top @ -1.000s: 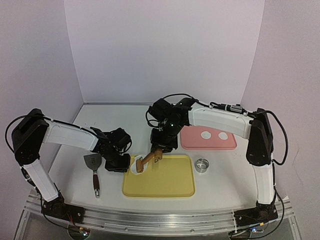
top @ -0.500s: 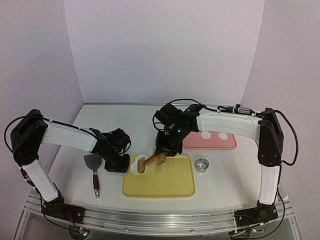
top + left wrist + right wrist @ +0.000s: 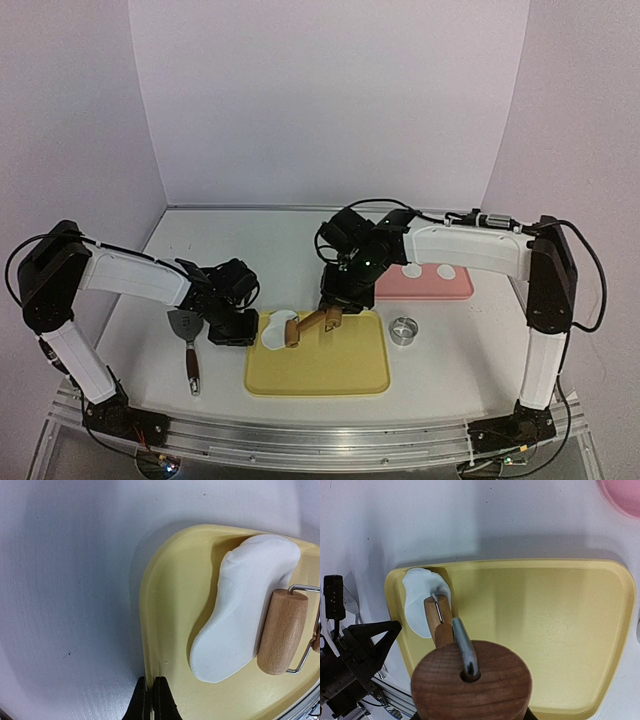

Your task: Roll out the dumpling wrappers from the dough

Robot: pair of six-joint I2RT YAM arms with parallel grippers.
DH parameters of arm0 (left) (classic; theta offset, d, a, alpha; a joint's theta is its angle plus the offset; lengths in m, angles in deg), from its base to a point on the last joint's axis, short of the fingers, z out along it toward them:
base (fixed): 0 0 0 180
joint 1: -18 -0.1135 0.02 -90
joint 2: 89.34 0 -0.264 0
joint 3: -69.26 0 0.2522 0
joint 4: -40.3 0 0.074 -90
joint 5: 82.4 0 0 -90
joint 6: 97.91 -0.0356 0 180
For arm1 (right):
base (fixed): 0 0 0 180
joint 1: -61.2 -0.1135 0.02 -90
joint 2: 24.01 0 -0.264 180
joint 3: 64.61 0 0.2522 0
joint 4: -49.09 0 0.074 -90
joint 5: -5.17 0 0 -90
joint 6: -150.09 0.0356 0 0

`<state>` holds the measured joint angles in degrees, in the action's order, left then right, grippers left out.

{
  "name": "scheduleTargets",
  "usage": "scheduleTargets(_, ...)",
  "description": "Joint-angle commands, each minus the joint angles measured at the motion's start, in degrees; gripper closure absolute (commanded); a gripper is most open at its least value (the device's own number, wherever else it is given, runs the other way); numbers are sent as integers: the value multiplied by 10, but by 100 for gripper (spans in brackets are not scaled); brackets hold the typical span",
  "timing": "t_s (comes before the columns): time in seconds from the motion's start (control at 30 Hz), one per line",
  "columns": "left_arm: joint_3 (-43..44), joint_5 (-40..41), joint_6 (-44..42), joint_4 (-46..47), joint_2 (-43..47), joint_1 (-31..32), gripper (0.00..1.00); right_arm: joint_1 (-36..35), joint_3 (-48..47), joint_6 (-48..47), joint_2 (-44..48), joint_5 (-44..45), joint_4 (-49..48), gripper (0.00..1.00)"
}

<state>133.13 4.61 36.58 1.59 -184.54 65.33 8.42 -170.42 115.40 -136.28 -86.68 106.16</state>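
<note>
Yellow tray (image 3: 340,378), right end effector (image 3: 333,314) pinching roller (image 3: 296,329) against dough (image 3: 235,615), left end effector (image 3: 151,682) pressed together at rim, spatula (image 3: 187,335) beside.

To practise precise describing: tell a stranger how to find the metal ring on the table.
Start at the yellow tray in the middle of the table. Just off its right edge, near the pink tray, stands the metal ring. It alone is shiny and hollow.

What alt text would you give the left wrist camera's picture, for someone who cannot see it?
A wooden roller rests at the edge of a white dough piece in the corner of a yellow tray, seen from above. The left gripper, shut, sits at the tray's rim at the bottom, with pale table to the left.
</note>
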Motion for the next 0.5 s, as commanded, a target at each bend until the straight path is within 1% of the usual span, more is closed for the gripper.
scheduleTargets(0.0,-6,6,0,-16,34,0,100,18,58,-16,-26,118,159,100)
scheduleTargets(0.1,-9,4,-3,-11,38,1,100,32,86,-14,6,134,160,100)
scheduleTargets(0.27,-12,-7,-11,-2,41,0,100,41,106,-13,36,144,164,100)
scheduleTargets(0.37,-9,-7,-18,-6,42,0,100,41,98,-28,59,133,163,100)
scheduleTargets(0.47,-8,-8,-22,-7,43,1,100,40,64,-58,74,105,162,100)
